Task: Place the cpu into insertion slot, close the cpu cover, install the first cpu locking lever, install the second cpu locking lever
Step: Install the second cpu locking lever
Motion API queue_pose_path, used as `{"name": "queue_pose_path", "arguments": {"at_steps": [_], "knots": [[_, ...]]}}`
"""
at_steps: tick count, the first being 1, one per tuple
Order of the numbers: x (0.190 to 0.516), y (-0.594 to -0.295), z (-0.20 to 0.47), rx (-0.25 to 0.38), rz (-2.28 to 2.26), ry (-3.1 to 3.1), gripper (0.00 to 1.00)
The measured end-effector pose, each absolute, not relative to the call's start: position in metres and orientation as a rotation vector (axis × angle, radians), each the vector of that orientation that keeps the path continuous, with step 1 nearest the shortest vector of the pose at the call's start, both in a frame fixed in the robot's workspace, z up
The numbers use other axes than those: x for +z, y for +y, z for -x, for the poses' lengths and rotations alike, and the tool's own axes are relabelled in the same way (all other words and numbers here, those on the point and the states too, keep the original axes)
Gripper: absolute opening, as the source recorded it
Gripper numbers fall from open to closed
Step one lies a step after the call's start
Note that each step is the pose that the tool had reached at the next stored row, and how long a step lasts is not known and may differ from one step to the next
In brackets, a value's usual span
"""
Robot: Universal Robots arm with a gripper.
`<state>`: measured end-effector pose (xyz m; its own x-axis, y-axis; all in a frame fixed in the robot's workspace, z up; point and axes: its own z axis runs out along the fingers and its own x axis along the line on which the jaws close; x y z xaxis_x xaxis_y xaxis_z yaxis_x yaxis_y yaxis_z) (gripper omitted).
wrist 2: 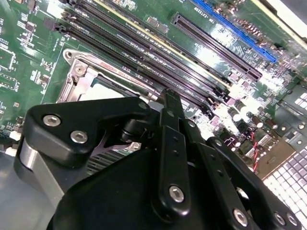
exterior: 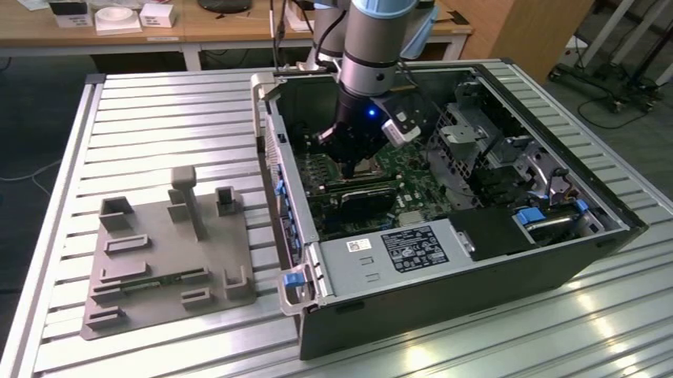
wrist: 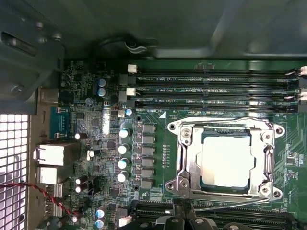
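Deep inside the open black computer case (exterior: 547, 260), the black gripper (wrist: 180, 211), fully closed and empty, hovers beside the silver-grey square cpu (wrist: 226, 160), seated under the closed metal-frame cpu cover (wrist: 184, 163).

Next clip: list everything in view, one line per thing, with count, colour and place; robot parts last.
computer case: one, black, open, on the table toward the exterior view's right.
motherboard: one, green, inside the case.
cpu: one, silver-grey, seated in the insertion slot.
insertion slot: one, metal-framed, on the motherboard beside the memory slots.
cpu cover: one, silver-grey frame, lying closed around the cpu.
memory slots: several, black, long rows either side of the slot.
capacitors: a column, silver-topped, beside the slot.
fixture plate: one, grey, with upright blocks, on the table at the exterior view's left.
table: one, ribbed aluminium.
arm: one, grey, reaching into the case.
gripper: one, black, at the slot's edge.
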<state>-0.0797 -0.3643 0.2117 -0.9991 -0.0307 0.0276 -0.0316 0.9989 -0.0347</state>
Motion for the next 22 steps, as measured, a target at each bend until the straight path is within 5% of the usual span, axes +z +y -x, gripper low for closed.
{"name": "queue_pose_path", "arguments": {"at_steps": [22], "knots": [[0.2044, -0.3643, 0.0842, 0.054, -0.049, -3.109, 0.10]]}}
